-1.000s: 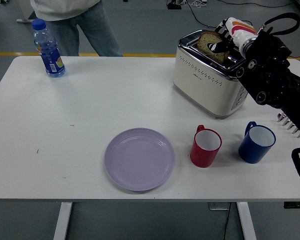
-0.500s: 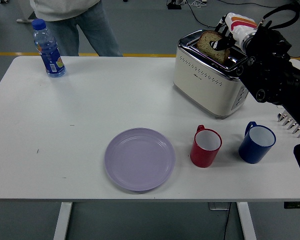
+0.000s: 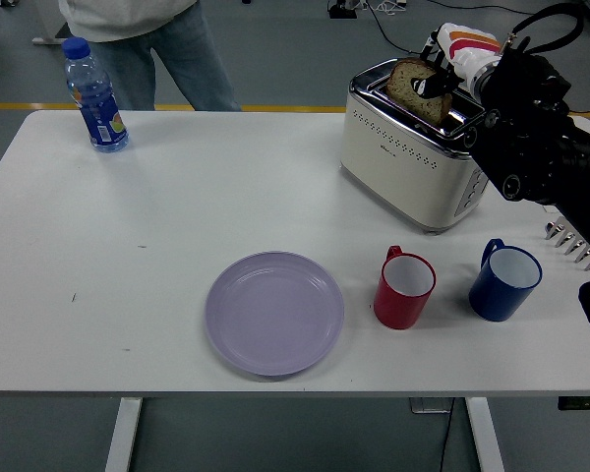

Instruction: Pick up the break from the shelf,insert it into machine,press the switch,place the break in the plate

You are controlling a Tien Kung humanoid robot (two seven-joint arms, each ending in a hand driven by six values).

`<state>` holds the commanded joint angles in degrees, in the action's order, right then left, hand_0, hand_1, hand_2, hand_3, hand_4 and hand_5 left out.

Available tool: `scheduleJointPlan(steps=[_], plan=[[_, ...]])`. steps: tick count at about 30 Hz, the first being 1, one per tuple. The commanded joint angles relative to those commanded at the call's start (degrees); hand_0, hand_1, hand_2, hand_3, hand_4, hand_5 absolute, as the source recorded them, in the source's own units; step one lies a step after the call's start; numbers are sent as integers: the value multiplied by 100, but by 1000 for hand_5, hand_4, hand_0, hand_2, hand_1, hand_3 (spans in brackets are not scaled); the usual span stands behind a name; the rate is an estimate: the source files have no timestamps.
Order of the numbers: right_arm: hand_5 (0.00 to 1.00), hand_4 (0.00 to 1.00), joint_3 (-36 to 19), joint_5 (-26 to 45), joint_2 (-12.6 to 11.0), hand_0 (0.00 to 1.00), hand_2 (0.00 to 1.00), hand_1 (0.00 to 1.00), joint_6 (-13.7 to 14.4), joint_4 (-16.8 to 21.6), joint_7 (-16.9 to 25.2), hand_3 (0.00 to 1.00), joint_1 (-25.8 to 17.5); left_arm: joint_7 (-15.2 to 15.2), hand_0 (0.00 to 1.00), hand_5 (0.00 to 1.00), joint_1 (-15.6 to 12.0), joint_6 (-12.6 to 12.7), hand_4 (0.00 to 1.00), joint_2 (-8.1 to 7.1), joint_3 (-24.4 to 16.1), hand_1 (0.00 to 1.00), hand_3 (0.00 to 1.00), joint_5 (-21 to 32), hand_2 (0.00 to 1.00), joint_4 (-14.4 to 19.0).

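One head view shows the right hand point(image 3: 442, 77), fingers pinched on the bread slice point(image 3: 415, 87), which has risen slightly from the toaster point(image 3: 408, 147) near the table's point(image 3: 177, 216) far right corner; extraction underway, purple plate point(image 3: 274, 313) waiting near the front edge.

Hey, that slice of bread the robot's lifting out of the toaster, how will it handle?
The bread slice is likely light and fairly stiff: it stands upright in the robot hand above the toaster. It is probably crumbly, so a hard pinch may break it.
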<state>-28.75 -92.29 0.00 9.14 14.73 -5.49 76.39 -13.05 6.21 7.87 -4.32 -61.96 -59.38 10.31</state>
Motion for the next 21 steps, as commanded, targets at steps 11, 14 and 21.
scheduleJointPlan(steps=[11,14,21], plan=[[171,618,26,-224,0,232,413,310,-80,71,123,485,-1,1,697,812,-7,3,308,-2,-10,718,572,9,698,0],[171,618,9,-286,0,232,413,310,-77,117,138,485,7,3,697,812,-14,3,308,-5,-6,718,572,17,698,0],[162,601,-73,-376,0,216,404,300,-75,230,165,479,19,5,698,809,-34,5,308,-8,-9,718,572,26,697,0]])
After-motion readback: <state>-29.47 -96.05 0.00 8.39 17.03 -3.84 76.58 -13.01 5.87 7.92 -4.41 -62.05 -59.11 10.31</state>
